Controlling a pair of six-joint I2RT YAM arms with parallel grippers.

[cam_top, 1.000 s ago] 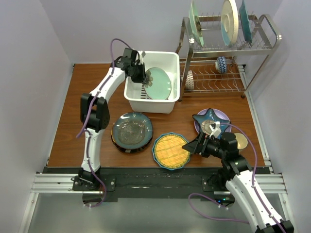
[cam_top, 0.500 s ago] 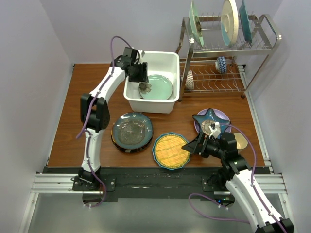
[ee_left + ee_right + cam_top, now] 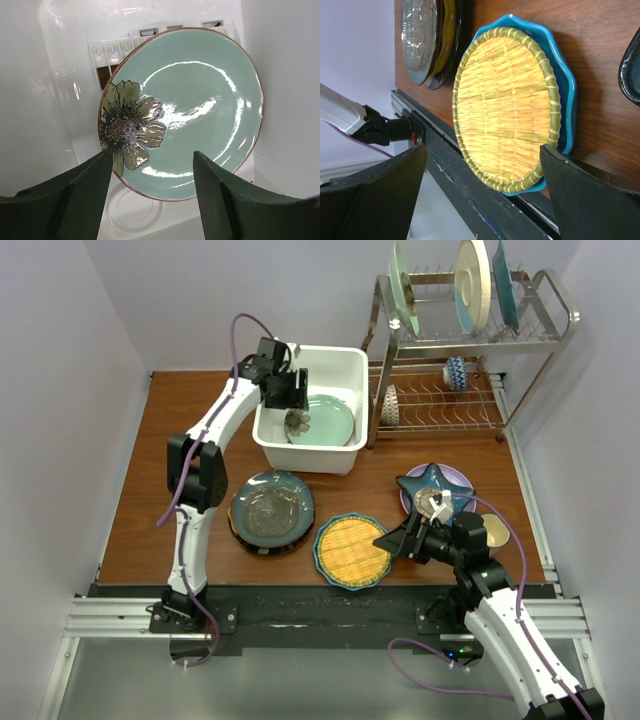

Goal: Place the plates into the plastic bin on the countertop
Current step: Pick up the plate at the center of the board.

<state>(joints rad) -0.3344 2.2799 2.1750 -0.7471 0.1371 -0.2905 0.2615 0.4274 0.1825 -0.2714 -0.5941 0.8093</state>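
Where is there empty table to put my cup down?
The widest bare wood is the left strip of the countertop, between the wall and the left arm. A smaller patch lies between the plastic bin, the dish rack and the star plate. The front middle is crowded with the plate stack and woven plate.

Plastic bin [image 3: 305, 456]: is sitting toward the far side of the countertop [image 3: 150, 500], with the flower plate [image 3: 330, 418] lying inside it. A stack of plates [image 3: 271, 510] and a woven-centre plate [image 3: 352, 550] are lying in front of the bin, and the star-shaped plate [image 3: 430, 485] is resting on another plate to its front right. A wire rack [image 3: 450, 390] is standing just right of the bin.
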